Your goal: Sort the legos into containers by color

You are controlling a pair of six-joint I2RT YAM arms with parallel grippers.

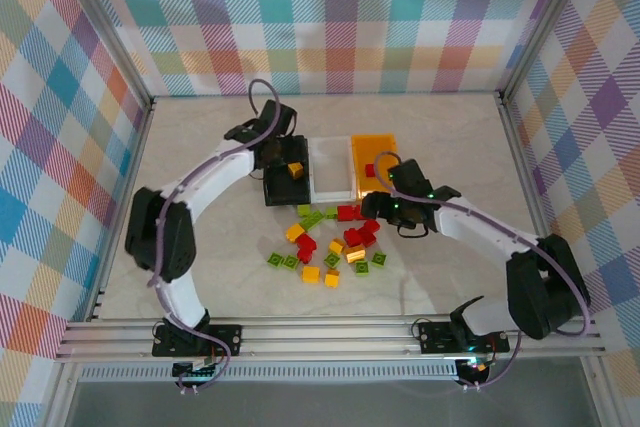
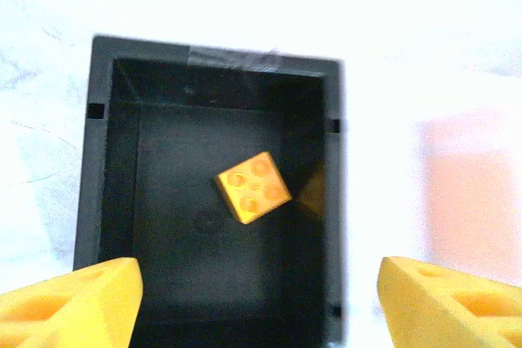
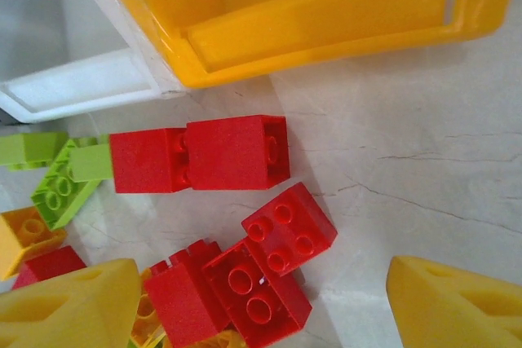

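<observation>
Pale marbled worktop [image 1: 200, 272] carries a loose heap of legos [image 1: 330, 242] nearest the arm bases. Just beyond, the right hand [image 3: 261, 299] hangs released over red bricks [image 3: 236, 156], grasping nothing. Farther back, the left hand [image 2: 259, 299] hangs released above the black bin [image 2: 106, 160], where a yellow brick [image 2: 253, 187] lies. Beside it stand the white bin [image 1: 333, 195] and the orange bin [image 1: 375, 140].

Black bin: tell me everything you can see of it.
The black bin is an open-topped rectangular box of matte dark plastic with small slots in its side walls. It sits upright on the pale table, close beside the white bin. One yellow-orange lego brick lies studs-up, askew, on its floor.
</observation>
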